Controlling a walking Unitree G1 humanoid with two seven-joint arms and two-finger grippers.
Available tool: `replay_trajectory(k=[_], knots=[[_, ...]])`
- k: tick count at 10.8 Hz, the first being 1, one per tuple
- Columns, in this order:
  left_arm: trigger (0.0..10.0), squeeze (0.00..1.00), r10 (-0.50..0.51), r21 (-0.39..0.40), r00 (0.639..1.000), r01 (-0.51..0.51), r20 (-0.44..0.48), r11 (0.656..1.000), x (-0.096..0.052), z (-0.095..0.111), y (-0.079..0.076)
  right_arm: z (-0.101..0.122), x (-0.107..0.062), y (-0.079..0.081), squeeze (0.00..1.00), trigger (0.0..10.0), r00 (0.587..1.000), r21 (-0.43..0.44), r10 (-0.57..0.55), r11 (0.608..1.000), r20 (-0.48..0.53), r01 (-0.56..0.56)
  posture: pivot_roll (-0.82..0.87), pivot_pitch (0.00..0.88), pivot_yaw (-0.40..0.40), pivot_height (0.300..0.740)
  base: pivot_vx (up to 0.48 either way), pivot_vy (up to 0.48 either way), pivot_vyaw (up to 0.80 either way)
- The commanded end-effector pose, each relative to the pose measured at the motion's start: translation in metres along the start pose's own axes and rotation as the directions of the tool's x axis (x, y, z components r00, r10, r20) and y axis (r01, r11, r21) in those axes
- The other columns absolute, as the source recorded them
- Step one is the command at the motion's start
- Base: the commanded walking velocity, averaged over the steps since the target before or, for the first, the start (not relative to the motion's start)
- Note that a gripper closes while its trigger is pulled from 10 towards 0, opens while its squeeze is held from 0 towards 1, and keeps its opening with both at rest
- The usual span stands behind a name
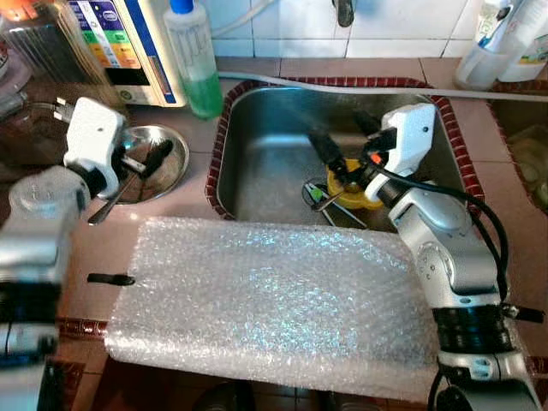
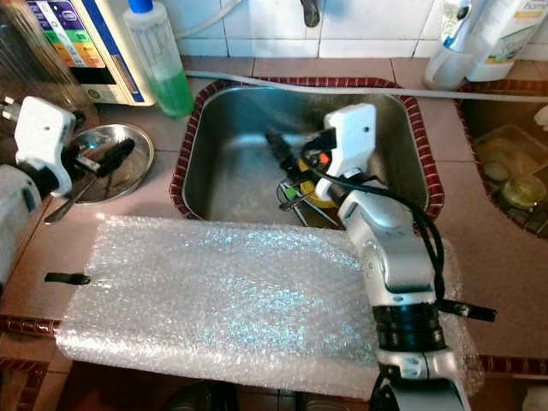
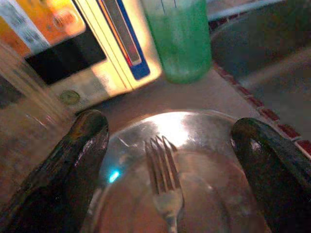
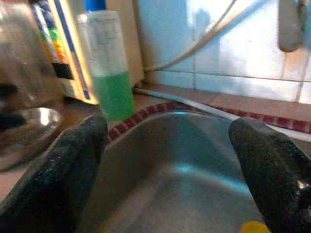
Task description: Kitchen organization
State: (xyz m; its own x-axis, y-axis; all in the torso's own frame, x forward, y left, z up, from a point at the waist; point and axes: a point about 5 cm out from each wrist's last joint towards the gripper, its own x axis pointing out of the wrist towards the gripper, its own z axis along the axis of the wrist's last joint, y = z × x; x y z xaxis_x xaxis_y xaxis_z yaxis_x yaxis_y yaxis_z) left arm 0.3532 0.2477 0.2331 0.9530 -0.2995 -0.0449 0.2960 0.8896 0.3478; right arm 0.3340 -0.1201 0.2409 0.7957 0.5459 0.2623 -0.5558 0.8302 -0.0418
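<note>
Left gripper [image 1: 147,163] is where we start: its two black fingers [image 3: 68,165] stand wide apart and hold nothing, poised over the steel bowl [image 1: 175,150] on the counter to the left of the sink [image 1: 257,180]. In the left wrist view we see a fork [image 3: 165,189] lying in that bowl between the fingers, its tines pointing away from the wrist towards the green bottle [image 1: 195,64] and its handle running back towards us. So the fork's long axis lies along the gripper's reach, not across it, and the fingers straddle it on either side. We judge that a straight drop and close would pinch it across its narrow width, which suits a grasp.

Right gripper [image 1: 342,154] hangs above the sink, its fingers also spread wide and empty, as the right wrist view shows with the basin open between them. Just beside and below it, near the drain, we see a yellow object [image 1: 347,190] and some thin utensils [image 1: 330,205]; we cannot tell exactly what they are.

For the fork the left arm is plainly the nearer; the right is well apart from it, across the sink wall. A sheet of bubble wrap [image 1: 274,300] covers the counter in front of both, and it looks to us a likely place to set things down.
</note>
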Motion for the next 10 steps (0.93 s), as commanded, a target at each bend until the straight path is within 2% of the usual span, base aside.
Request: replay_trajectory(k=[1, 4, 5, 6, 9, 10], knots=[[10.0, 0.0, -0.016, -0.025, 0.999, 0.015, -0.052, 1.0, 0.001, -0.009, 0.001, 0.003, 0.0, 0.011, 0.0, 10.0, 0.998, 0.012, 0.062, 0.998, 0.007, -0.062, -0.14, 0.237, 0.09, 0.74, 0.0, 0.0, 0.0], [10.0, 0.0, -0.108, -0.094, 0.983, 0.095, -0.145, 0.991, 0.001, -0.035, -0.011, 0.003, 0.001, 0.02, 0.0, 10.0, 0.995, 0.025, 0.097, 0.995, -0.002, -0.097, -0.14, 0.237, 0.083, 0.74, 0.0, 0.0, 0.0], [9.6, 0.0, -0.155, -0.123, 0.97, 0.134, -0.185, 0.983, -0.003, -0.044, -0.013, 0.003, 0.001, 0.02, 0.0, 10.0, 0.995, 0.025, 0.104, 0.994, -0.004, -0.104, -0.14, 0.236, 0.08, 0.74, 0.0, 0.0, 0.0], [0.0, 0.0, -0.164, -0.125, 0.966, 0.141, -0.2, 0.982, -0.004, -0.046, -0.011, 0.003, 0.002, 0.021, 0.0, 10.0, 0.994, 0.026, 0.107, 0.994, -0.003, -0.107, -0.14, 0.235, 0.077, 0.74, 0.0, 0.0, 0.0], [0.0, 0.0, -0.186, -0.127, 0.932, 0.153, -0.311, 0.98, -0.008, -0.057, -0.008, 0.005, 0.004, 0.021, 0.0, 10.0, 0.994, 0.019, 0.111, 0.994, 0.0, -0.11, -0.14, 0.233, 0.079, 0.74, 0.0, 0.0, 0.0], [0.0, 0.0, -0.195, -0.161, 0.902, 0.143, -0.384, 0.977, -0.011, -0.063, -0.007, 0.006, 0.005, 0.02, 0.0, 10.0, 0.994, 0.025, 0.113, 0.993, -0.001, -0.113, -0.14, 0.233, 0.079, 0.74, 0.0, 0.0, 0.0]])
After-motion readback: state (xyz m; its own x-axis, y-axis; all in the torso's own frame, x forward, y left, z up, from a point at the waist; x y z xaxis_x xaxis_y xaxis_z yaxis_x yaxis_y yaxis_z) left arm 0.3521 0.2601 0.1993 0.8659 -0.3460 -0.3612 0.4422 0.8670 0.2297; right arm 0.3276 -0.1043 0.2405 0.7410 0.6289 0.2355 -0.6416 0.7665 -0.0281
